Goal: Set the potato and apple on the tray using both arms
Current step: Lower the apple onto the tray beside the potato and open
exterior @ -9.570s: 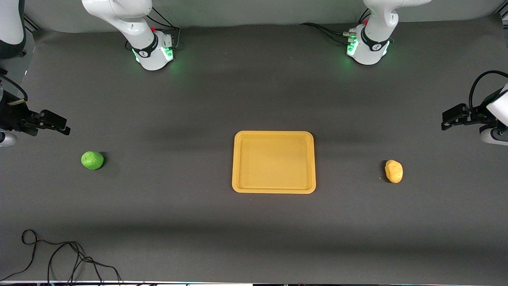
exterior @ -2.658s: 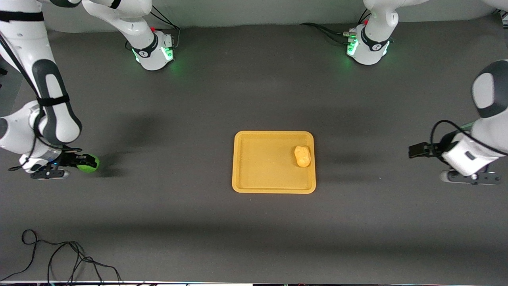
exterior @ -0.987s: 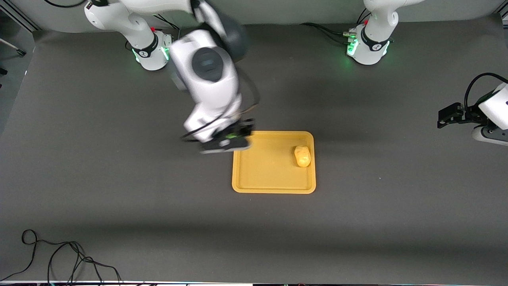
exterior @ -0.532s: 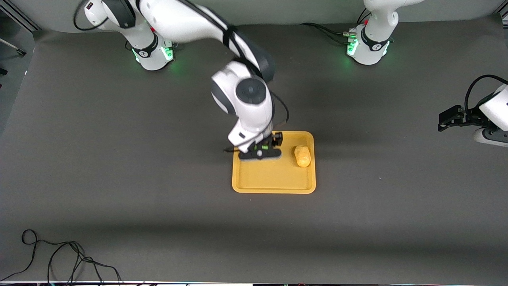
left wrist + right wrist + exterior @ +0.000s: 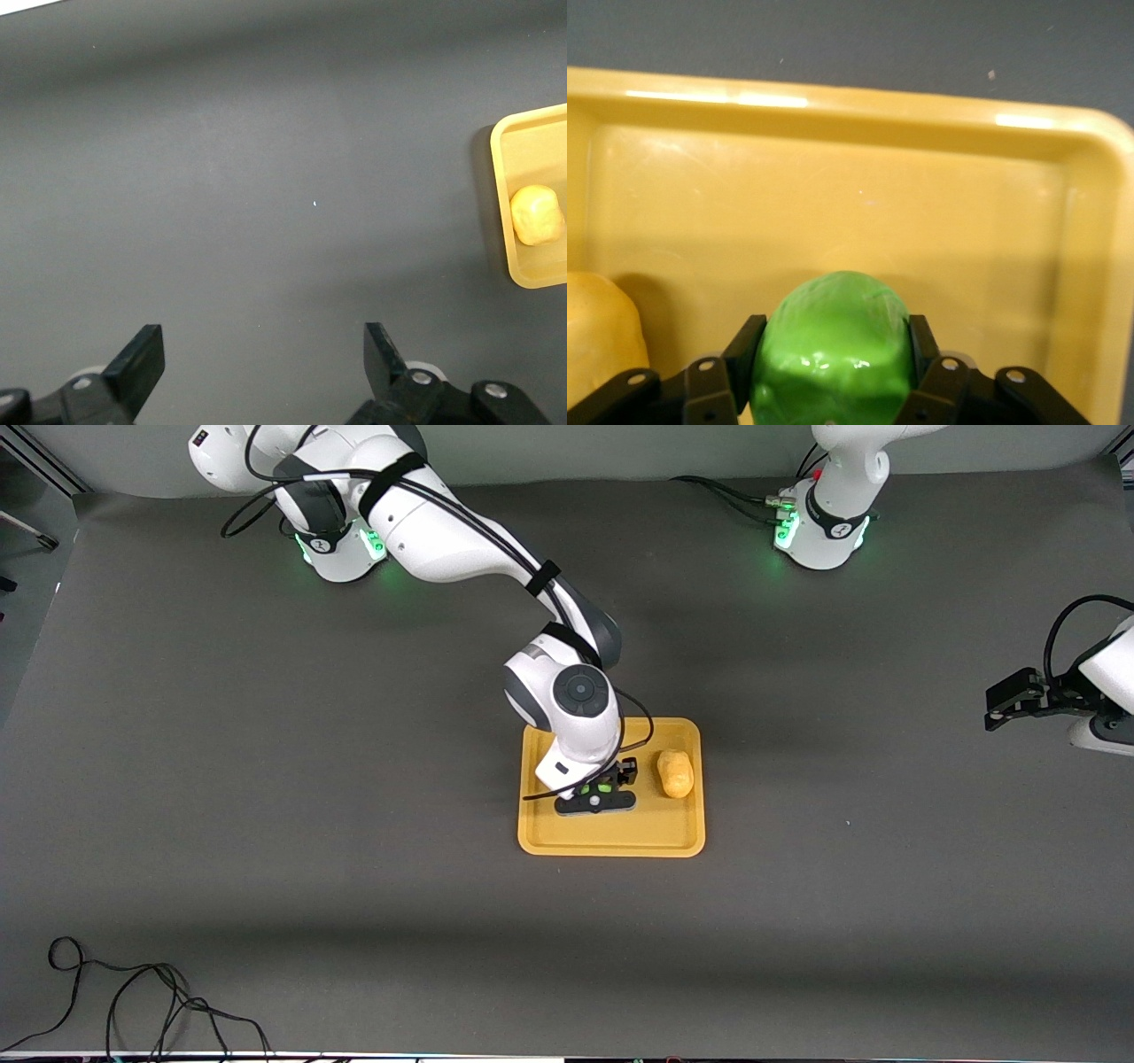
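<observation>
A wide dark grey table (image 5: 266,824) fills the space, its matte cover bare apart from a loose black cable (image 5: 133,992) curled near the front camera at the right arm's end. Two arm bases stand along the edge farthest from that camera, each glowing green at the foot.

The right arm reaches out from its base in a long bend and drops its wrist straight down over the tray (image 5: 611,837), which sits about midway along the table. The right gripper (image 5: 602,790) is low over the tray floor, its fingers (image 5: 749,341) pressed against either side of the apple (image 5: 831,345), pinching it between them. Whether the apple touches the tray floor I cannot tell.

The left arm waits at its own end of the table, well apart from the tray, with the left gripper (image 5: 261,367) over bare table and its fingers (image 5: 142,354) spread wide on nothing.

By count: one tray, one apple, one potato (image 5: 675,772), two arms. The potato lies in the tray, close to the rim at the left arm's end, just beside the held apple
</observation>
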You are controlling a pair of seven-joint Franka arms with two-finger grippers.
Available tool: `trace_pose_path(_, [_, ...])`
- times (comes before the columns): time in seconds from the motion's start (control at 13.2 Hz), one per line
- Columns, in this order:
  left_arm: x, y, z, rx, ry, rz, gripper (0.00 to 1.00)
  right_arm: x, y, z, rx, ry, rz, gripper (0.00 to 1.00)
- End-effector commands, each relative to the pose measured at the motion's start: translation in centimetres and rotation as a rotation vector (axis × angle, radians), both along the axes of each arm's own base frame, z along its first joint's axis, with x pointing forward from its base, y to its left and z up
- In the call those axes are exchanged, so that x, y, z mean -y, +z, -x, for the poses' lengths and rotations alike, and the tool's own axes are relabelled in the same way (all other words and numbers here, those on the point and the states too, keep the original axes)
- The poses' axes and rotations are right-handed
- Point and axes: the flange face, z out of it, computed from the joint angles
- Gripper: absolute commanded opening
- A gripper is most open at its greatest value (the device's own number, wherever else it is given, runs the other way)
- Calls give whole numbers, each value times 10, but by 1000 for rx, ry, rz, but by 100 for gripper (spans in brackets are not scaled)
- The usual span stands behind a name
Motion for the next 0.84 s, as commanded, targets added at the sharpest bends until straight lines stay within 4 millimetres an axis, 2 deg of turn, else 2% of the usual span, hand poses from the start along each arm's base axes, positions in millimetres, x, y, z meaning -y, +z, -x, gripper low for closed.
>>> trace_pose_path(0.0, [0, 2, 4, 6, 13, 1, 100, -11, -11, 2, 27, -17, -13, 52])
trace_pose_path(0.15, [0, 1, 5, 1, 13, 1, 100, -14, -23, 6, 31, -9, -12, 52])
trace_pose_path(0.23, [1, 1, 5, 1, 13, 1, 100, -15, -25, 7, 30, -9, -15, 57])
trace_pose_path(0.3, [1, 1, 5, 0, 13, 1, 100, -15, -25, 7, 29, -12, -14, 89])
trace_pose_path(0.38, [1, 0, 5, -3, 13, 1, 100, -15, -21, 7, 32, -43, -20, 100])
trace_pose_path(0.46, [1, 0, 5, -3, 13, 1, 100, -17, -10, 7, 33, -69, -25, 100])
trace_pose_path(0.53, [1, 0, 5, -3, 13, 1, 100, -18, 12, 6, 28, -73, -23, 100])
trace_pose_path(0.76, [1, 0, 4, -2, 13, 1, 100, -10, 106, 8, 3, -86, -18, 100])
